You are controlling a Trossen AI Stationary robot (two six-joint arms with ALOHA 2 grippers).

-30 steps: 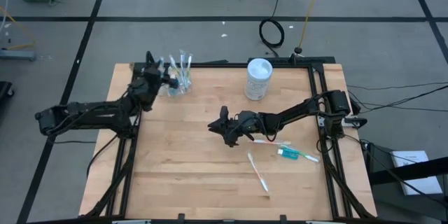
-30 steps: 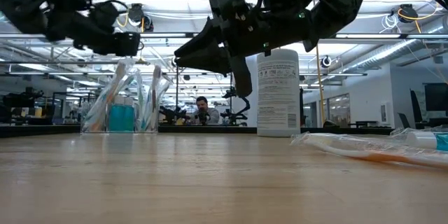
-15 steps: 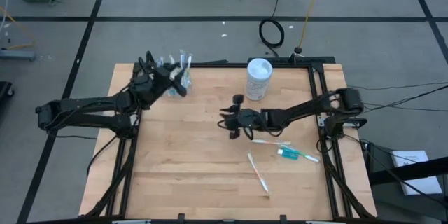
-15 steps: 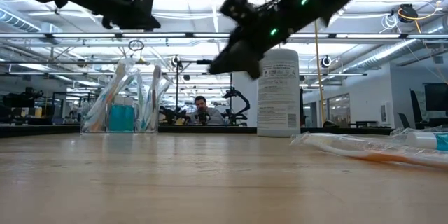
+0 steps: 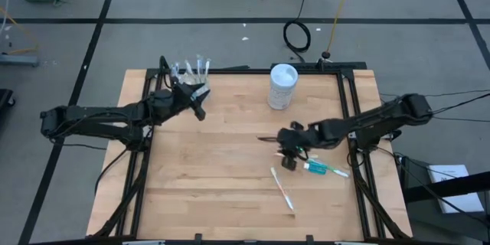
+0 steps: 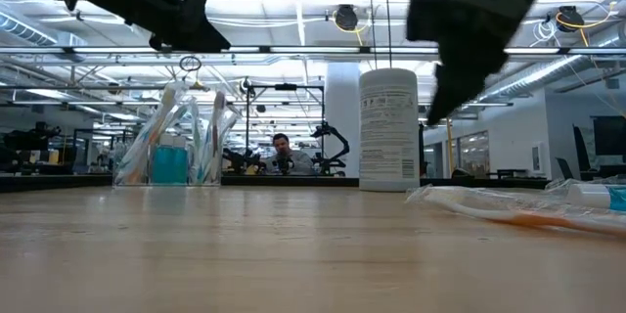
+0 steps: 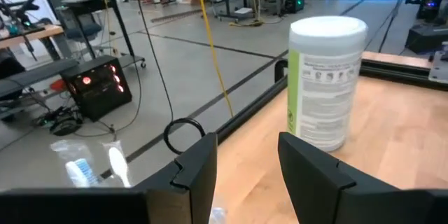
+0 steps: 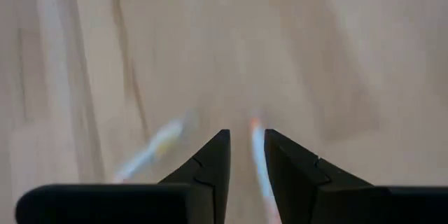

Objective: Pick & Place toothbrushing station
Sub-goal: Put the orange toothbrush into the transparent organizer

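The clear plastic cup (image 5: 191,79) stands at the table's far left, holding several toothbrushes and a blue tube (image 6: 169,163). My left gripper (image 5: 199,106) hovers open just to the right of it and above it, pointing about level toward the white container (image 7: 325,80). Three loose toothbrushes (image 5: 282,187) (image 5: 302,155) and a blue toothpaste tube (image 5: 321,168) lie flat on the wood at the near right. My right gripper (image 5: 288,157) hangs over them, pointing steeply down. Its fingers stand a narrow gap apart (image 8: 246,136) with nothing between them.
A tall white cylindrical container (image 5: 282,86) stands upright at the table's far middle. A black frame rail (image 5: 348,107) runs along the right edge. Bare wood (image 5: 214,176) stretches across the middle and near left. A person shows far off in the room (image 6: 282,154).
My right gripper has swung from the table's middle toward the right edge, rolled about its own line and tipped down over the loose toothbrushes. My left gripper has drawn away from the cup toward the right, risen and tipped up to about level. The cup has stayed put.
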